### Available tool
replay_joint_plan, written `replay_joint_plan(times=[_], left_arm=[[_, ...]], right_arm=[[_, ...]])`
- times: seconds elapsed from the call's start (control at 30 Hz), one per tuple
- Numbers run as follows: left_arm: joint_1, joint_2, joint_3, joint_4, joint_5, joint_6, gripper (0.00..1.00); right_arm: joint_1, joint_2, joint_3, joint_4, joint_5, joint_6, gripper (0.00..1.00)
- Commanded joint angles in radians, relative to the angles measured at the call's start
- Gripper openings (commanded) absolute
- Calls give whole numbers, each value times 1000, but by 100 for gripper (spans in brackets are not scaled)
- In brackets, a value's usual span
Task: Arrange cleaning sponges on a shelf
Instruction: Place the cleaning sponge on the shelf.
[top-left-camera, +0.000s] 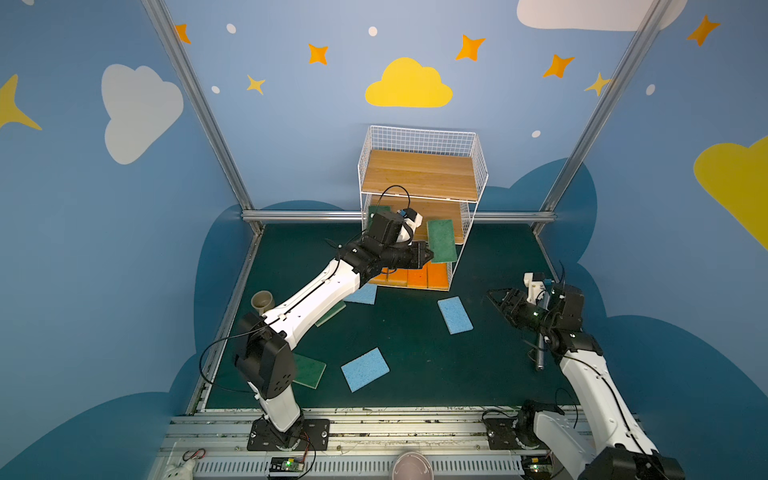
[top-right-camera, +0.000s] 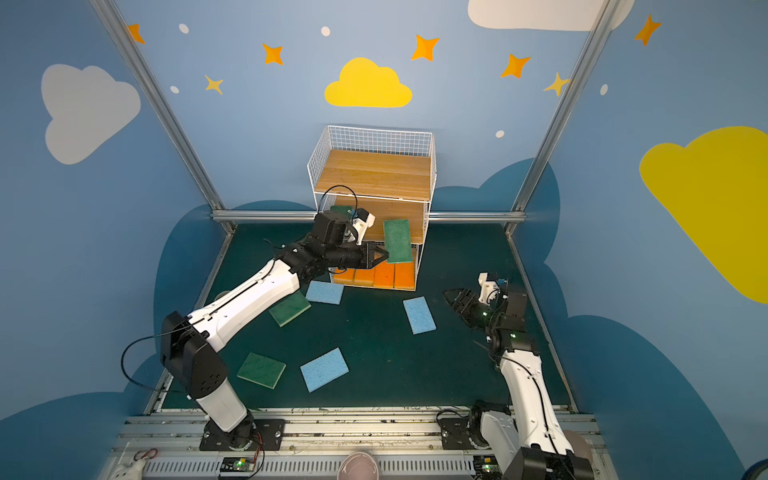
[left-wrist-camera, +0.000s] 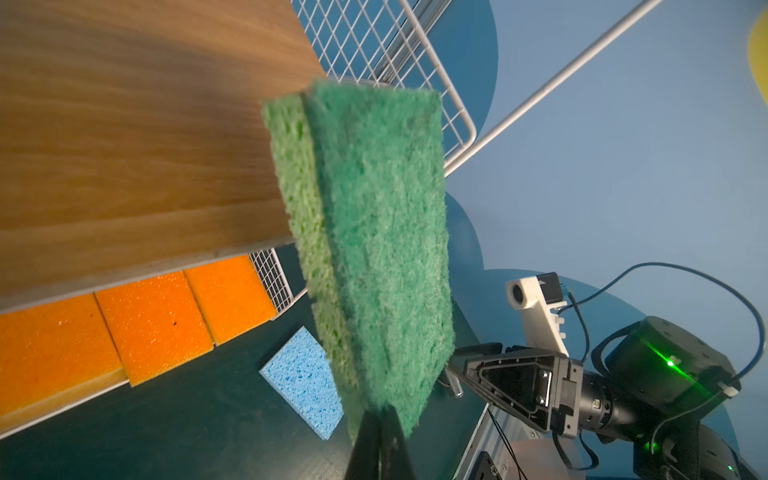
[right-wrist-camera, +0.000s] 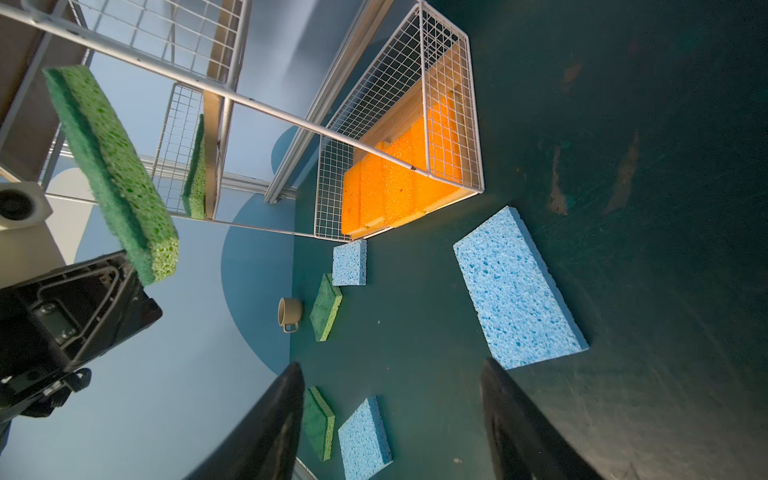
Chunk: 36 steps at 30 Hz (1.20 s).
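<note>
The white wire shelf (top-left-camera: 419, 174) stands at the back of the table. My left gripper (top-left-camera: 430, 254) is shut on a dark green sponge (top-left-camera: 441, 241), held on edge at the right front of the middle tier (left-wrist-camera: 124, 145); the sponge (left-wrist-camera: 374, 249) hangs partly past the plank. Several orange sponges (top-left-camera: 419, 276) line the bottom tier. Another green sponge (top-left-camera: 378, 212) lies at the middle tier's left. On the table lie three blue sponges (top-left-camera: 455, 315) (top-left-camera: 365, 369) (top-left-camera: 361, 295) and two green ones (top-left-camera: 309, 370) (top-left-camera: 332, 311). My right gripper (top-left-camera: 494, 297) hovers open at the right, empty.
A beige cup (top-left-camera: 262, 301) stands near the table's left edge, beside my left arm. A small metal cylinder (top-left-camera: 539, 353) lies under my right arm. Aluminium rails (top-left-camera: 307, 215) border the table at the back and sides.
</note>
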Motion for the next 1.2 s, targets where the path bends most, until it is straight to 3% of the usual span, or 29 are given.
replay_joint_plan(times=[0.0, 0.43, 1.03, 1.17], left_arm=[[10, 24, 37, 24, 26, 9, 3], [18, 117, 139, 2, 49, -27, 3], [26, 197, 223, -24, 29, -72, 11], [32, 208, 240, -30, 24, -83, 17]], right_arm=[[10, 5, 21, 20, 8, -19, 67], [22, -6, 12, 24, 9, -26, 67], [35, -24, 13, 19, 9, -28, 67], [46, -24, 12, 24, 7, -30, 67]])
